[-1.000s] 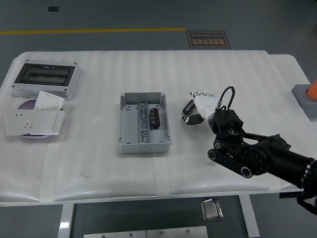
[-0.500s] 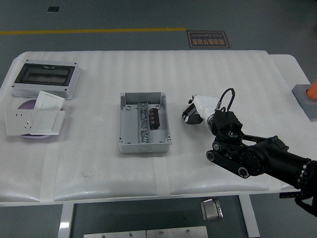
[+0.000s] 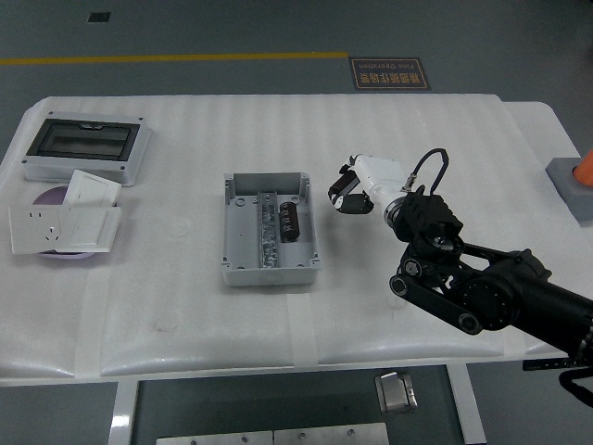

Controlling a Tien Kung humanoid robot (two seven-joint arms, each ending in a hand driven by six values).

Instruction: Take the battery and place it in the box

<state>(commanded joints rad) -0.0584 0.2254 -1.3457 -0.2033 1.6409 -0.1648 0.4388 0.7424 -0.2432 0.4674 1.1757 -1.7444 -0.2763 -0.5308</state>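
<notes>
**Inspector:** What lay around the work area?

**Assistant:** An open grey box (image 3: 270, 229) sat mid-tabletop (image 3: 445, 139) with a dark battery (image 3: 289, 221) already inside it, beside the rail. Far left stood a grey enclosure with a dark window (image 3: 82, 148), with white socket plates (image 3: 65, 222) and a purple disc (image 3: 54, 196) just in front of it. A grey block (image 3: 574, 185) sat at the right edge.

**Inspector:** And the right hand?

**Assistant:** The right hand (image 3: 357, 184) was lifted clear of the tabletop, just right of the box's far corner, fingers curled around a dark battery (image 3: 349, 197). Nothing stood between it and the box. The left arm was out of view.

**Inspector:** Change from the earlier frames?

**Assistant:** One second before, the hand was lower and further right, at the tabletop. It had since risen and shifted left toward the box. All else was unmoved.
</notes>
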